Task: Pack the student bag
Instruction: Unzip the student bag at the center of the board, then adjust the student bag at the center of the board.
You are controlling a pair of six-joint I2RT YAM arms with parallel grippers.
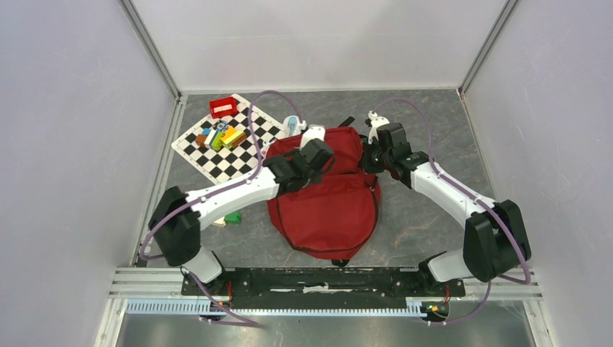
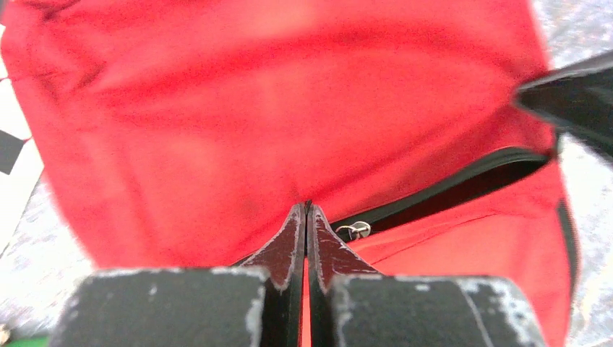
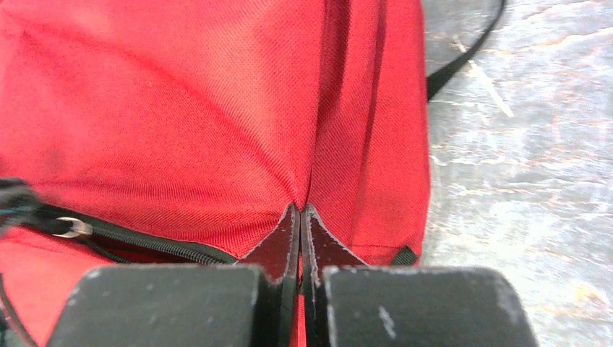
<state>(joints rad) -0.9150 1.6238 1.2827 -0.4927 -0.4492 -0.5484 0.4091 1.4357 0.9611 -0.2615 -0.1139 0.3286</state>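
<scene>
**Packing not started: bag barely unzipped, left gripper pulling the zipper, right gripper pinching its cloth**

The student bag [image 1: 329, 206] lies flat mid-table between my two arms. I judge this as early: nothing shows inside it, and the loose items all sit outside on the left. The chessboard mat [image 1: 217, 165] carries the coloured blocks [image 1: 223, 136], a small red box [image 1: 224, 107] sits at its far corner, and a green piece [image 1: 233, 217] lies beside the left arm.

The zipper opening [image 2: 463, 184] is only a narrow dark slit, with the zipper pull [image 2: 354, 230] at its near end. The left gripper [image 2: 306, 217] has its jaws pressed together on the tab of that pull. The right gripper [image 3: 300, 217] is nipped tight on cloth at the bag's right edge, above the zipper line.

Left to do, as I read it: widen the mouth, load everything, zip up.

Hard to make out:
- The bag interior is dark, so I can't say it's empty
- The top view hides both sets of fingertips
- I can't identify the white-and-blue thing [image 1: 293, 123] behind the left wrist
- The left wrist view is blurred
</scene>
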